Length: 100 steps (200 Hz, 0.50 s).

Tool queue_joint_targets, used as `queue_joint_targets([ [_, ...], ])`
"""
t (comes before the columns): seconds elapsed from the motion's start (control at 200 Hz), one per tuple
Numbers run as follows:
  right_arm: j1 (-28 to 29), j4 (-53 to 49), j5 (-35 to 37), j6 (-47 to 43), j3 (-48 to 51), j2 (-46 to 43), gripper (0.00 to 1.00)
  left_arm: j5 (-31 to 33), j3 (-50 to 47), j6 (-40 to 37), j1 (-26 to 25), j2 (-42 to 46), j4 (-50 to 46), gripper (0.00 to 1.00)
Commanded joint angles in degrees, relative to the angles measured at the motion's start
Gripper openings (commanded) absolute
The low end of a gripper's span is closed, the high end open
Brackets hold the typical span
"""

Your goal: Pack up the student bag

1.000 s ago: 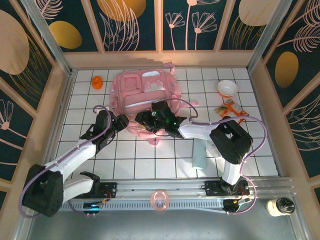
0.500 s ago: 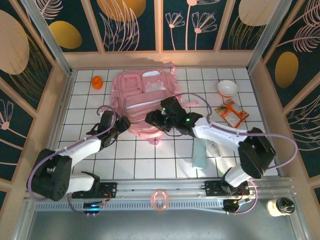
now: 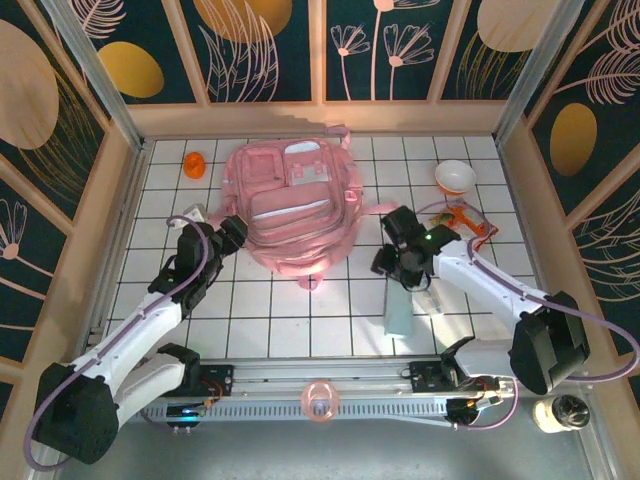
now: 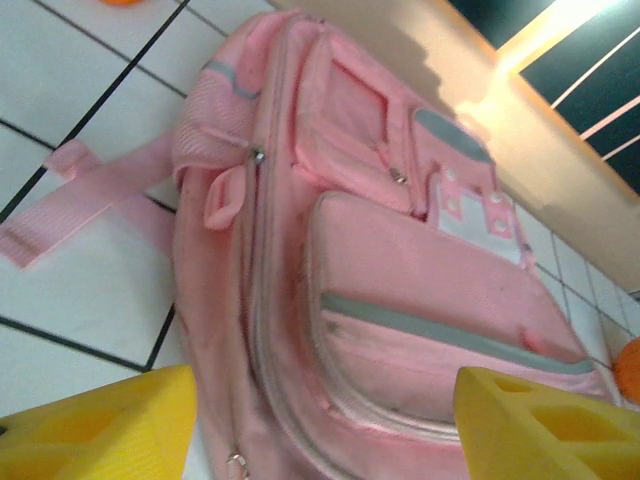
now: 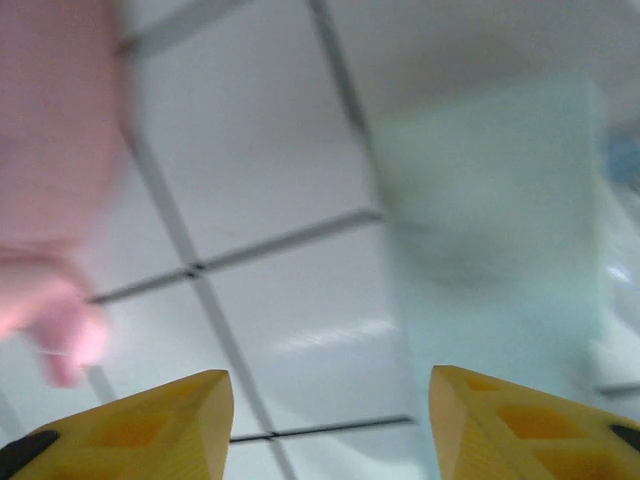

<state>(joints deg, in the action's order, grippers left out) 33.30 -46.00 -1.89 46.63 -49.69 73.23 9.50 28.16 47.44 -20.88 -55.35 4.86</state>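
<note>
Resting on white tiled table, student bag, floral walls, left pincer, right pincer both agape, empty.

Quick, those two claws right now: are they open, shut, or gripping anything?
Left gripper: open, holding nothing, pointed at the student bag.
Right gripper: open, holding nothing.

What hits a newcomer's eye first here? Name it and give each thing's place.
The pale pink student bag dominates, lying flat toward the rear middle of the white tiled table. Both grippers stand open: the left gripper at the bag's left edge, the right gripper to its right, next to a pale green flat item. A white bowl sits far right, a small orange object far left.
</note>
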Motion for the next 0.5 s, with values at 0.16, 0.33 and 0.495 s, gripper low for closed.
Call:
queue_joint_targets([
  [0.16, -0.2, -5.1, -1.5, 0.5, 7.3, -3.1, 0.69, -2.5, -0.7, -0.4, 0.3, -2.3, 0.9, 0.67],
  [0.33, -0.2, -4.2, -1.9, -2.3, 7.4, -0.4, 0.76, -2.4, -1.0, -0.2, 0.3, -3.1, 2.2, 0.67],
  [0.495, -0.3, -2.9, -2.1, -3.9, 7.5, 2.2, 0.77, -3.7, -1.1, 0.5, 0.3, -3.8, 2.6, 0.66],
])
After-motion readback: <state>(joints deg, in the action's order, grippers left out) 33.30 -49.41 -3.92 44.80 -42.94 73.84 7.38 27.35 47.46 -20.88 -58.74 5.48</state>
